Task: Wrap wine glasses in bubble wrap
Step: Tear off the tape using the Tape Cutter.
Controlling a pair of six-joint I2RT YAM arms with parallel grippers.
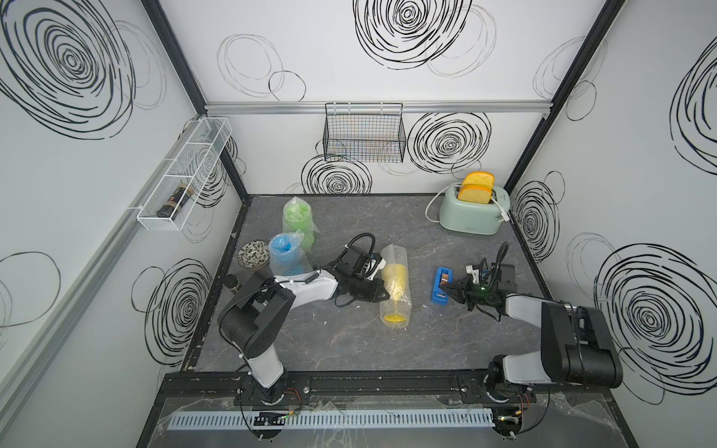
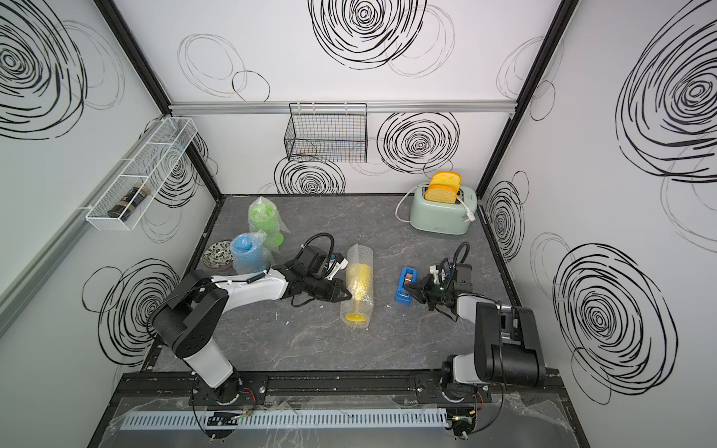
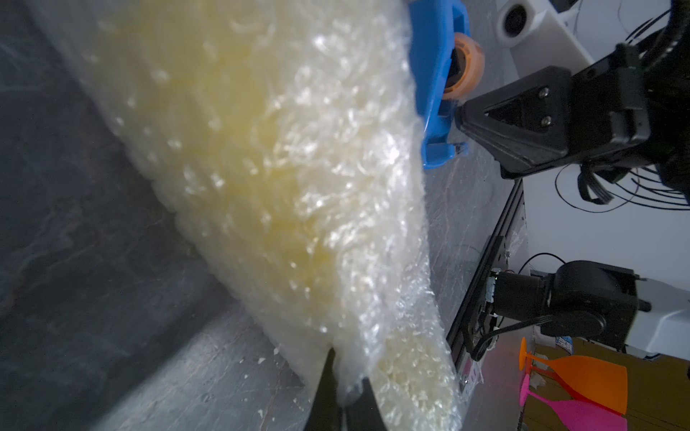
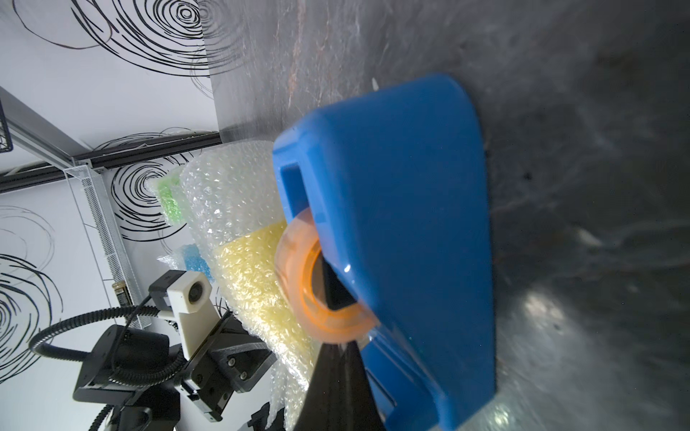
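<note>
I see the yellow glass (image 1: 395, 277) lying on its side in the middle of the table (image 1: 349, 349), rolled in bubble wrap (image 1: 395, 254), foot toward the front edge. My left gripper (image 1: 385, 296) is at its left side, fingers (image 3: 328, 388) closed, pinching a fold of the wrap. Near its right side sits the tape dispenser (image 1: 441, 285). My right gripper (image 1: 447, 289) is at its tape roll (image 4: 317, 283), fingers pressed together; I cannot tell whether tape is caught between them. The green glass (image 1: 297, 221) and blue glass (image 1: 287, 252) stand wrapped at far left.
</note>
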